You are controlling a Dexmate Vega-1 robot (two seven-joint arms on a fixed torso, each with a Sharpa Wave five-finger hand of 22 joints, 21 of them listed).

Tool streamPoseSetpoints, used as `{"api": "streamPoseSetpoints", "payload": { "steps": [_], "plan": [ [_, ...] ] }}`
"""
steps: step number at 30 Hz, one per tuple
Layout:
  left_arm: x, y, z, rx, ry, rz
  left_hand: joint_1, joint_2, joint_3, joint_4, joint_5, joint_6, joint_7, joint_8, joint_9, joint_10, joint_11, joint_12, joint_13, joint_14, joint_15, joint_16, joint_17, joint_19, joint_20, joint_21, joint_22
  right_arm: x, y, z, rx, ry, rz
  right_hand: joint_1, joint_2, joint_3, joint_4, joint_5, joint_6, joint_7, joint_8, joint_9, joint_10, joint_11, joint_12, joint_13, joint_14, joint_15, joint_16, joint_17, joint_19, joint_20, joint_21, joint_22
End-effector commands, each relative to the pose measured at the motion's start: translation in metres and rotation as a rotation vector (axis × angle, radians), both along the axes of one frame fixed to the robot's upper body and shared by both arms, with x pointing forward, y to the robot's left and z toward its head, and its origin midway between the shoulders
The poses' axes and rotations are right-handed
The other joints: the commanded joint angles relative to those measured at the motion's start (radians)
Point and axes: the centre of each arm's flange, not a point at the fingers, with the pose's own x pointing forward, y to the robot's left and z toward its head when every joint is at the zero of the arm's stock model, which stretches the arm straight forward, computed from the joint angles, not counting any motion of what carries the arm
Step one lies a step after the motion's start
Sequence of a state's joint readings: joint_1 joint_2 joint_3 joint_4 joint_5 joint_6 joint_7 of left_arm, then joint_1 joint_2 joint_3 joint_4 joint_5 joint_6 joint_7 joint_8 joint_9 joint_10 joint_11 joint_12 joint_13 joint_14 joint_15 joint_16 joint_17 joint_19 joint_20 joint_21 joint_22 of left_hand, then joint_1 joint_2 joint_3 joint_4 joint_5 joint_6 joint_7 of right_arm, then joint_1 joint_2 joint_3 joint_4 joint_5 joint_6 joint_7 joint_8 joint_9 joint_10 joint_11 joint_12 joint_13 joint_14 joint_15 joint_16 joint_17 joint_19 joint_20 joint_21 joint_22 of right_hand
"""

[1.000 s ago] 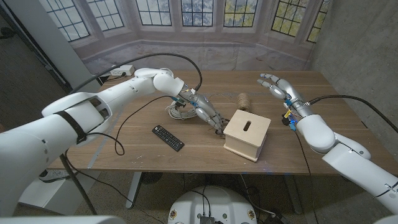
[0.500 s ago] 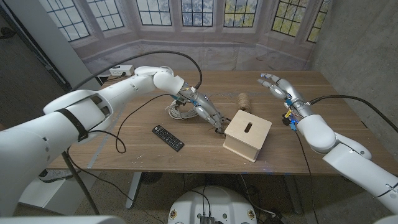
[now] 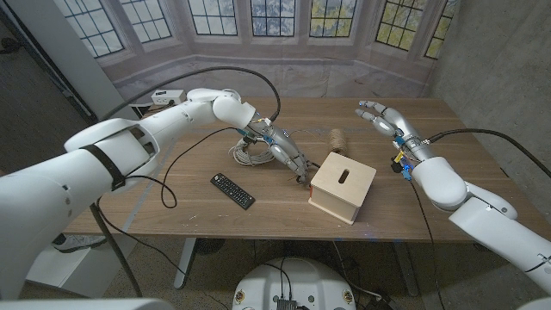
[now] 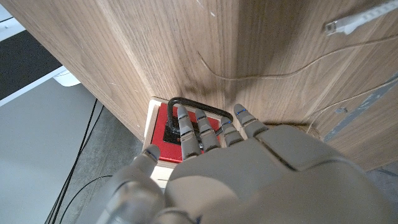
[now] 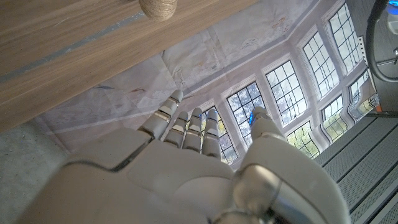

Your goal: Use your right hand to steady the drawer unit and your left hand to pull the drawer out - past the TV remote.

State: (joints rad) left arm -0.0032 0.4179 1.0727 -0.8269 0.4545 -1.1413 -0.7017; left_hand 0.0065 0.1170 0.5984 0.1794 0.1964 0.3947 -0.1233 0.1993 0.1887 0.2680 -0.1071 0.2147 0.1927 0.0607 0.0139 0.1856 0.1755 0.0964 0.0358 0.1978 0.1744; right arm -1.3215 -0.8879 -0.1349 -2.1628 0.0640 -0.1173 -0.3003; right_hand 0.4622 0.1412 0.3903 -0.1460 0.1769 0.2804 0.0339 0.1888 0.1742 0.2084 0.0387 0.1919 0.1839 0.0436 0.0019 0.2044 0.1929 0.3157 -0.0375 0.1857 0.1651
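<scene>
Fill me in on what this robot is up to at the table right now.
The left hand is at the wooden drawer unit, its fingers hooked into the black handle on the red drawer front. The right hand hangs apart from the unit, fingers spread, over the table's far right part, so nothing steadies the unit yet. The TV remote lies on the table to the unit's left.

Both arms are big, smooth and white, with round joints. A black band goes around the left arm. Thin black cables run along each arm to the wrist. The left hand [image 3: 288,158] and right hand [image 3: 379,114] are grey with darker fingertips. Small blue and yellow bits, maybe plugs, sit at the right wrist.
</scene>
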Motion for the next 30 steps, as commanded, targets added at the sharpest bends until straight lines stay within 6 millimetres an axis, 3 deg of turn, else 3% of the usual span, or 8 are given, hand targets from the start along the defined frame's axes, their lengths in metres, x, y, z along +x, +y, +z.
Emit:
{"api": "streamPoseSetpoints", "payload": {
  "steps": [1,30],
  "plan": [
    [0.005,0.001,0.002,-0.001,0.005,0.006,-0.004,0.01,-0.005,-0.001,0.006,0.003,-0.002,-0.005,0.001,0.008,0.002,0.005,0.005,0.002,-0.005,0.003,0.001,0.007,-0.003,0.004,0.004,-0.01,0.014,-0.002,-0.093,0.013,-0.032,0.011,0.0,-0.005,0.0,0.005,0.008,-0.002,-0.001,0.006,0.01,-0.001,0.001,0.001,0.011,0.0,0.002,0.004,0.006,-0.01,0.003,0.002],
    [0.017,0.009,0.004,-0.029,0.009,0.024,-0.002,0.015,-0.01,-0.001,0.007,-0.001,-0.002,-0.007,0.001,0.007,0.001,0.004,0.006,0.004,-0.003,0.001,0.001,0.008,-0.003,0.003,0.004,-0.033,0.054,-0.006,-0.327,0.058,-0.136,-0.008,0.0,-0.019,0.012,0.002,0.018,-0.004,0.001,0.006,0.016,-0.004,0.002,0.002,0.021,-0.005,0.008,0.008,0.009,-0.006,0.004,0.002]
  ]
}}
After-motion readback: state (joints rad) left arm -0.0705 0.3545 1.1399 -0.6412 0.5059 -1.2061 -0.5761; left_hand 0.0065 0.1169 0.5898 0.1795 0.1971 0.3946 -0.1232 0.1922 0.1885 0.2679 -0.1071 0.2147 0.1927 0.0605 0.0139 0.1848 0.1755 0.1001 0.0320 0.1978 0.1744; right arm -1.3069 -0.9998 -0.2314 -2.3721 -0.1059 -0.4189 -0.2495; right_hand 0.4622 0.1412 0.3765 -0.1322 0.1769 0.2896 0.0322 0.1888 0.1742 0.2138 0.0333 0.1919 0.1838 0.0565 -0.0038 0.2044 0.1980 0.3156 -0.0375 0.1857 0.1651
